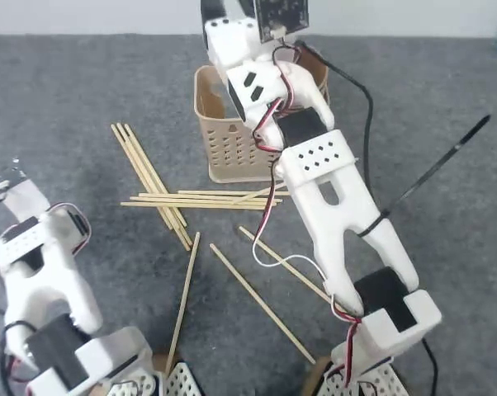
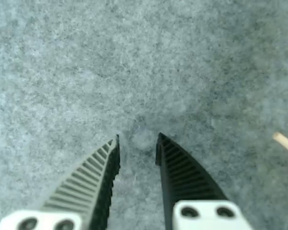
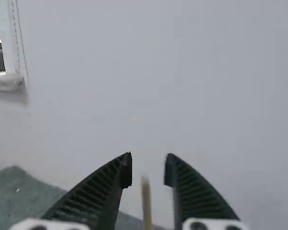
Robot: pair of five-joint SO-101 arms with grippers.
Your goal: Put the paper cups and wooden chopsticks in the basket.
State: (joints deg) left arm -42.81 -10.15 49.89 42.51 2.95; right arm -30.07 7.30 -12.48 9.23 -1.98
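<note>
**A:** Grey tabletop underneath, pale wall behind. What are the fingers doing?

**B:** The right gripper has its fingers apart. A chopstick end stands in the gap and seems to touch neither side. The left gripper is parted too, with nothing between its fingers. It hangs low over bare tabletop, with one stick end off to the side.

**A:** And farther out?

**B:** The right arm stretches over the basket, which stands upright on the far side. A crossed heap of chopsticks lies just beside its near wall. Loose sticks lie closer to the arm bases.

**A:** How will they handle?

**B:** My guess is light, stiff and smooth, so they will roll or pivot easily. I would pinch one across its length near the middle, so that neither end droops. The sticks lie flat, so the fingers would have to straddle one closely. In the heap, a neighbouring stick could come up along with it.
</note>
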